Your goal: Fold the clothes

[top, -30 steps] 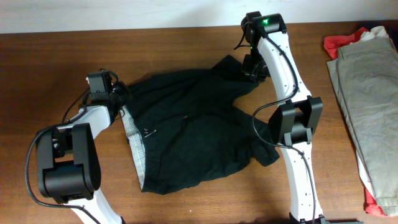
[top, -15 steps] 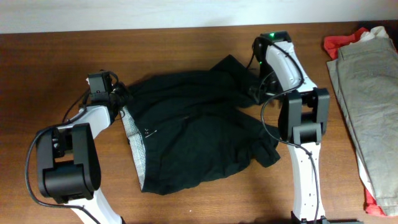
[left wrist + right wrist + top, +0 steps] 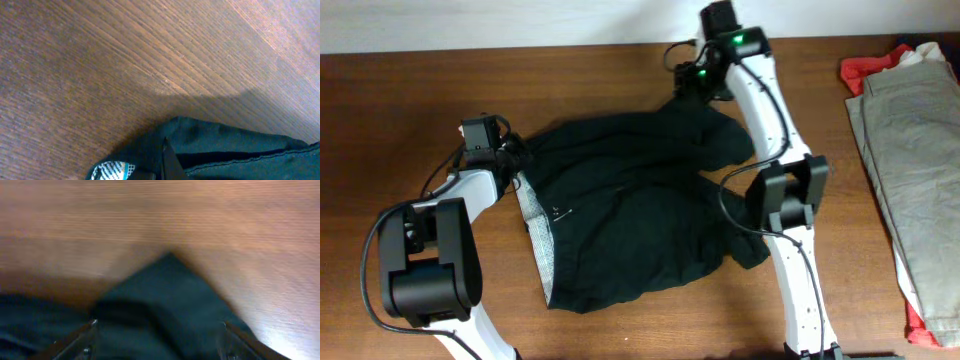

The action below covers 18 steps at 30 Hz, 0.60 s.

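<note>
A black garment lies rumpled at the centre of the wooden surface, only partly spread. The left pincer sits at the garment's upper-left edge, where a patterned lining shows; whether it is clenched on the cloth cannot be told. At upper centre, the right pincer hangs released, its fingers set wide on either side of the pointed top corner. The work looks to be at the spreading stage: the next move probably calls for pinching that corner and drawing it out flat. More clothes wait at the frame's right edge.
</note>
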Tool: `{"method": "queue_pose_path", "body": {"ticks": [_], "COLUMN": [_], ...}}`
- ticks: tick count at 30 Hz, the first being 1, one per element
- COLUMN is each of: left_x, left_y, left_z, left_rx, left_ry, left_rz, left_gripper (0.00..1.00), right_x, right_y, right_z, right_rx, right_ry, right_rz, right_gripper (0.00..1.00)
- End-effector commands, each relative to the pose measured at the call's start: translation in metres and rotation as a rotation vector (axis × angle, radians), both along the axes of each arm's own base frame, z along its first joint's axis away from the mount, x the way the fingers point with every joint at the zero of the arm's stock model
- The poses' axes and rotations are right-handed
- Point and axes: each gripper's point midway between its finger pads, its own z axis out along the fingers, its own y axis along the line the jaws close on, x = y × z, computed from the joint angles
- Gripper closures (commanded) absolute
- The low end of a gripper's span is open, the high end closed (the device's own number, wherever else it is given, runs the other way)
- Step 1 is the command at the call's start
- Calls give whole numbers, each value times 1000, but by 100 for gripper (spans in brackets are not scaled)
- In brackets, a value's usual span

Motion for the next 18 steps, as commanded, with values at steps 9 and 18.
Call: {"method": "queue_pose_path", "body": {"ticks": [9,18], "left_x": [-5,-9], "left_y": [4,4], "left_z": [-10,-13], "left_rx": [19,21], "left_ry": [32,52], "left_rz": [-7,-13], "left_gripper": [99,99], "right_x": [38,33], "right_y": [14,15], "right_z": [-51,-77], "right_rx": [2,-3], "right_ry": [-109,-73], "right_rz": [67,66], "right_gripper": [19,23]}}
